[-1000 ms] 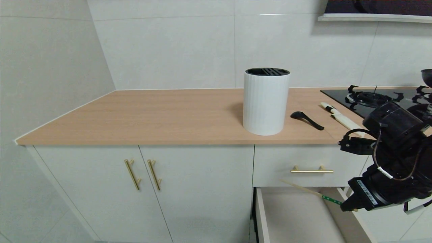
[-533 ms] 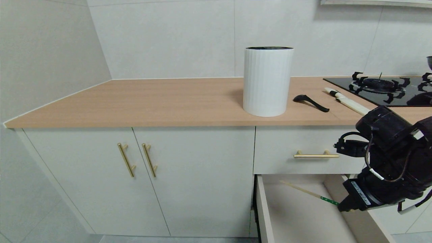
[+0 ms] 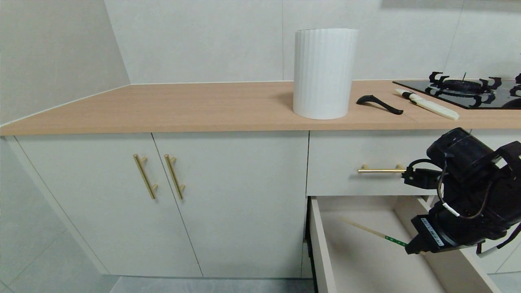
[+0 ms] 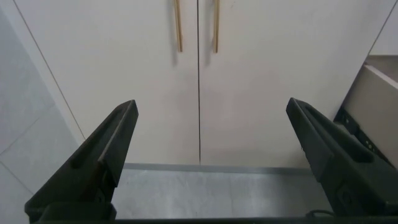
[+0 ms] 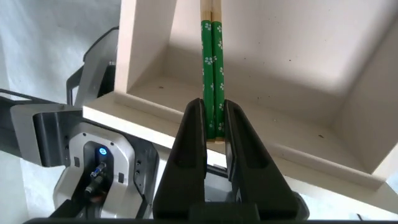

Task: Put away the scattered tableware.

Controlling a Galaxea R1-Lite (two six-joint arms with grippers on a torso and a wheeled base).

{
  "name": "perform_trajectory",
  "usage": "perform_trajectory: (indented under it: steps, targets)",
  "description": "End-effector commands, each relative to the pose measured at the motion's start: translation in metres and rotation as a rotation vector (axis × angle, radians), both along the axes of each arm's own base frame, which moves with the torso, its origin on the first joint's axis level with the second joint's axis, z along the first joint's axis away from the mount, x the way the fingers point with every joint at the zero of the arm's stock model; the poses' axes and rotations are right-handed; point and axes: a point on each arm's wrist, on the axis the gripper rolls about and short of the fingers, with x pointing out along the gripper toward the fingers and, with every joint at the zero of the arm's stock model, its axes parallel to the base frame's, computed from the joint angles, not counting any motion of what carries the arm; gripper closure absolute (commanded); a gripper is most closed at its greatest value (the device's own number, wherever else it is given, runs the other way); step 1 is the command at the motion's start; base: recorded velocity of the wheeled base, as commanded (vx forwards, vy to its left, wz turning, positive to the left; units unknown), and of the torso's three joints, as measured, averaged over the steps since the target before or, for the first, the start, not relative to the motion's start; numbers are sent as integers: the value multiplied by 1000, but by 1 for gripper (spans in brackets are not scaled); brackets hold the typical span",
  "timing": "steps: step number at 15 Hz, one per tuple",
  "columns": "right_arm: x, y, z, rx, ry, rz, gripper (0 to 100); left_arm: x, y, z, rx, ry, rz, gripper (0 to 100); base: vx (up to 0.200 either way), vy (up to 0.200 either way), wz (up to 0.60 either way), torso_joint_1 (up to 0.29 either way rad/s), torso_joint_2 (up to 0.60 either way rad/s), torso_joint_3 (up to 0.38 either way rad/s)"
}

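Right gripper (image 3: 411, 249) (image 5: 214, 112) is hanging at 4 o'clock in the head view, over the right wall of the open drawer (image 3: 321, 252) (image 5: 143, 50). Its fingers are clamping tight on the 2 chopsticks (image 3: 372, 232) (image 5: 211, 62), gripping them at the butt end, just past the green bands. The chopsticks are lying side by side, touching each other, and are sticking out from the gripper toward 10 o'clock, over the inside of the drawer. Tips are hovering above the drawer floor; contact with the floor is not clear.

Left gripper (image 4: 211, 109) is spreading its 2 fingers wide, holding nothing. It is facing the 2 cabinet doors (image 4: 124, 74) (image 3: 163, 203), low near the floor, with the 2 gold handles (image 4: 178, 25) showing beyond it.

Above the open drawer a closed drawer is sitting with a gold bar handle (image 3: 380, 170), partly behind the right arm.

Farther back the counter (image 3: 183, 106) is carrying the rest. A white ribbed holder (image 3: 324, 73) is standing upright at 1 o'clock in the head view. A black spoon (image 3: 378, 103) is lying at 3 o'clock of the holder, just beside it, not touching. A white knife (image 3: 427, 109) is lying at 3 o'clock of the spoon, near it, angled. The stove (image 3: 464, 87) is sitting past the knife at 2 o'clock, at the far right of the counter.
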Motion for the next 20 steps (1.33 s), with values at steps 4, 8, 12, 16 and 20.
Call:
perform_trajectory:
  steps: [4,8,12,16,20]
  targets:
    - [9,4,-12,4,-29,-4,100,0,0,0,-1,0,0,0,0,0,0,0,0,0]
    - [41,14,-62,-65,-93,-76,100,0,0,0,-1,0,0,0,0,0,0,0,0,0]
    - [75,28,-115,-47,-48,-160,100,0,0,0,-1,0,0,0,0,0,0,0,0,0]
    - [92,34,-152,-54,-32,-177,100,0,0,0,-1,0,0,0,0,0,0,0,0,0]
    - [97,37,-178,-95,-12,-181,100,0,0,0,-1,0,0,0,0,0,0,0,0,0]
